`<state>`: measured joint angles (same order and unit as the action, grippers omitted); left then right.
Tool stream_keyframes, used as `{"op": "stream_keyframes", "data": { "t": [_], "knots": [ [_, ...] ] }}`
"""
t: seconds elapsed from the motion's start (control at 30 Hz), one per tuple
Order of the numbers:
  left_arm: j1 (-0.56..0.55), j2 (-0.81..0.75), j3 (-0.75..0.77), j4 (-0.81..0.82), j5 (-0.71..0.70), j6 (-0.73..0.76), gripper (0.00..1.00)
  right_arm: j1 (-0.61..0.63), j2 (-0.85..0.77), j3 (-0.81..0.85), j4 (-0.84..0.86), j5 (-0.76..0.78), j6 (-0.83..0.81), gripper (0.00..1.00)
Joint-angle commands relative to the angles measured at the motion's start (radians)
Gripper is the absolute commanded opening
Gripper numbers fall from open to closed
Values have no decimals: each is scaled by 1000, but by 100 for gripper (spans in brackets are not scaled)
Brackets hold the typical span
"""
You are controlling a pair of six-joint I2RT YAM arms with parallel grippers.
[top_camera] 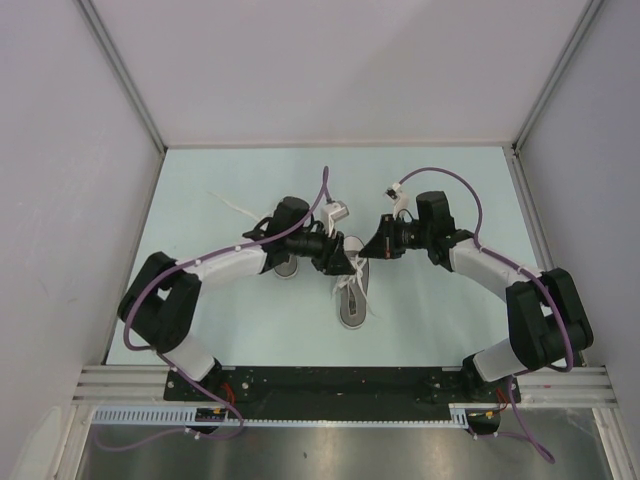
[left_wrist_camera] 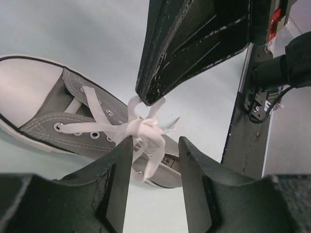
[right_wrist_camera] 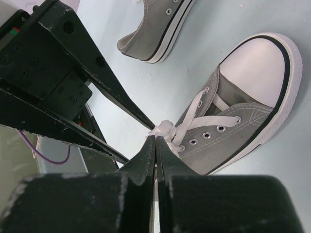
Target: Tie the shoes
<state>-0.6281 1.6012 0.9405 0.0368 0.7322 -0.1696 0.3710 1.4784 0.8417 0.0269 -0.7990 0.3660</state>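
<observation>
Two pincers work the knot (left_wrist_camera: 138, 127) of the shoe (left_wrist_camera: 41, 124): right pincer (right_wrist_camera: 155, 141) clamped on a lace loop (left_wrist_camera: 137, 104), left pincer (left_wrist_camera: 155, 143) half-open astride the laces, which should close squarely before pulling outward.

Left arm (top_camera: 232, 264) and right arm (top_camera: 487, 266): black joints, white shells, purple cable (top_camera: 327, 186) looping along each, jaws scuffed black.

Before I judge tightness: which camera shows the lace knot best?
Left wrist: the knot lies clear and large beyond the open left gripper. Right wrist shows it smaller, at the right gripper pinching lace; top view hides it under both.
</observation>
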Motion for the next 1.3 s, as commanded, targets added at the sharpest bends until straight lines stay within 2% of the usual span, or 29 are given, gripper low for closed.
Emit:
{"op": "stream_keyframes", "data": {
  "t": [0.0, 0.1, 0.5, 0.67, 0.77, 0.8, 0.9, 1.0, 1.27],
  "knots": [
    [-9, 22, 52, 34, -1, -36, 47, -1, -33, 0, 11, -3, -10, 0],
    [-15, 32, 60, 28, 1, -38, 42, -3, -32, -1, 11, -6, -9, 0],
    [-19, 29, 41, 0, -57, -10, 42, -4, -29, -1, 11, -11, -10, 0],
    [-25, 40, 50, -14, -56, 1, 38, -6, -30, -1, 10, -11, -10, 0],
    [-25, 43, 52, -28, -53, 13, 29, -7, -32, -1, -5, -11, -18, 0],
    [-25, 39, 50, -29, -53, 16, 22, -7, -33, -1, -11, -8, -22, 0],
    [-25, 28, 49, -78, -56, 47, 10, -20, -40, -3, -21, -9, -36, 0],
    [-27, 8, 24, -83, -57, 68, 2, -32, -43, -9, -51, -9, -41, 0],
    [-27, -26, -9, -138, -51, 133, 0, -56, -59, -32, -68, -8, -64, 0]
  ]
}}
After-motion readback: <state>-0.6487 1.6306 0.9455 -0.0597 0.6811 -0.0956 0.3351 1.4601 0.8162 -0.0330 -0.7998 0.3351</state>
